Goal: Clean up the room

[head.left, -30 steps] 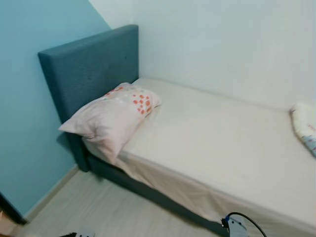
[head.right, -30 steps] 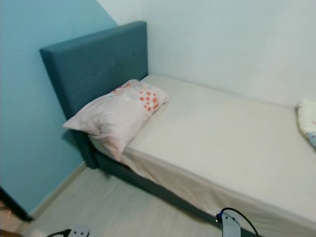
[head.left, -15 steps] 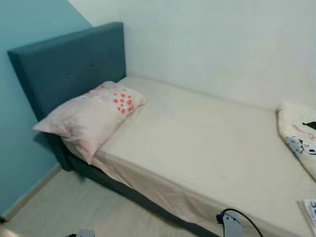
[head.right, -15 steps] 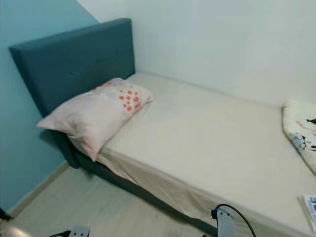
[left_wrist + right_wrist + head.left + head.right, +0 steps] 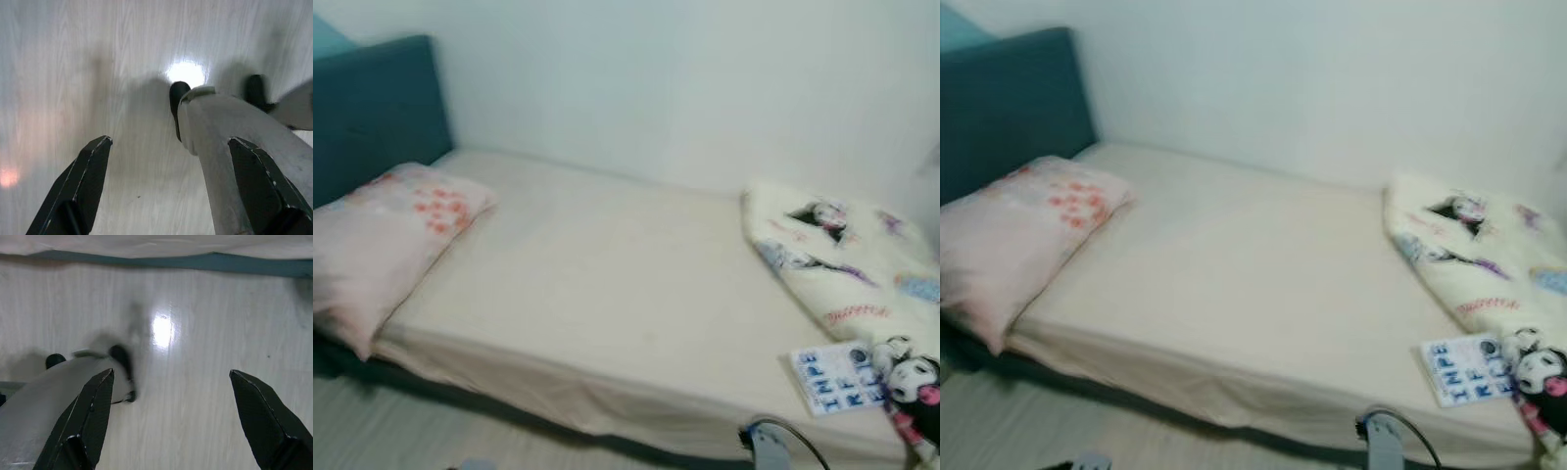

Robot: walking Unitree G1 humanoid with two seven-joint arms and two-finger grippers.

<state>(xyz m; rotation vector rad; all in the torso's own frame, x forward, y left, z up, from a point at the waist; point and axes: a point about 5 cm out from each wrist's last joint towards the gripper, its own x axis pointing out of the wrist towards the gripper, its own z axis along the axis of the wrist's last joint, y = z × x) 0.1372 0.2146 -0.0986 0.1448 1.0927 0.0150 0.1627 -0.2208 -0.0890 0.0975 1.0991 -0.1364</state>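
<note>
A bed with a bare cream sheet lies in front of me. A pale pillow with orange dots rests at its head on the left. At the foot end on the right lie a rumpled white blanket with cartoon prints and a white booklet with blue letters. Both arms hang low. My left gripper is open above the wooden floor. My right gripper is open above the floor beside the bed's base.
A teal headboard stands at the left and a white wall runs behind the bed. Pale wood floor lies along the bed's near side. The teal bed base is close to the right gripper. The picture is slightly blurred.
The camera has swung to the right: the pillow and headboard slid to the picture's left, and the blanket and booklet came into view. Nothing on the bed has moved.
</note>
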